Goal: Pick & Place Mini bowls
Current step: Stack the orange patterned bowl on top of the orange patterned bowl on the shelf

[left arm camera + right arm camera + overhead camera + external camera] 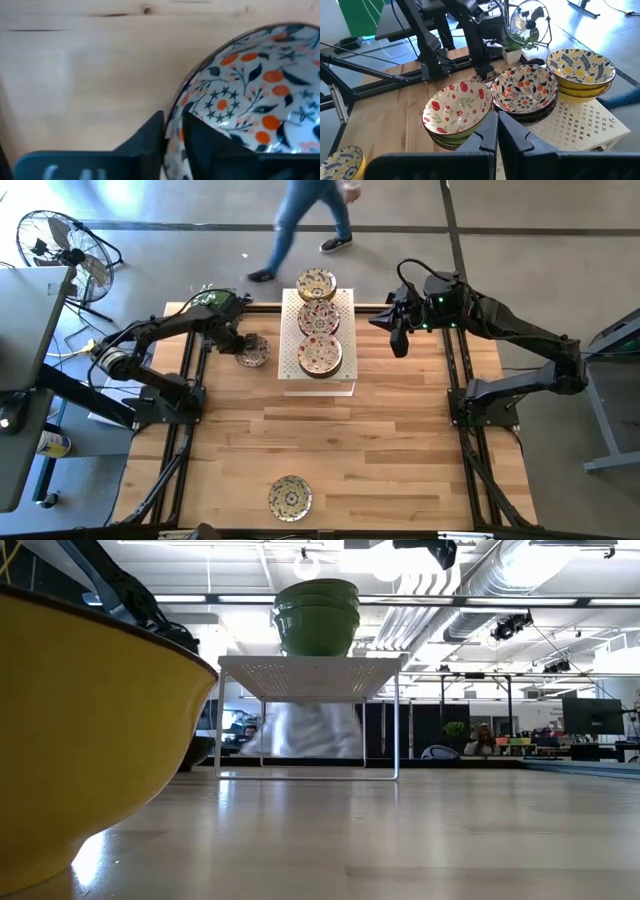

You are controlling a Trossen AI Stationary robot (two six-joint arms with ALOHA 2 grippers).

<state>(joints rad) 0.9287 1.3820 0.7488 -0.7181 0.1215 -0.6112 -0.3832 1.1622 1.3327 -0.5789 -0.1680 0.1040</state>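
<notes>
Just left of the white perforated rack (318,378), the left gripper (243,343) is pinching a mini bowl's (253,351) rim (fingers astride the edge). The right gripper (399,340) is hovering shut beside the rack, open wood lying below.

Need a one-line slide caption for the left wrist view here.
Left gripper jaws pinch the rim of an orange-and-navy floral mini bowl resting on the wooden table.

Bright, even overhead light fills my workspace, ceiling lamps (305,558) glaring off the glossy table (420,830), while the passing person (305,225) smears with motion and my left wrist's close view goes soft.
</notes>
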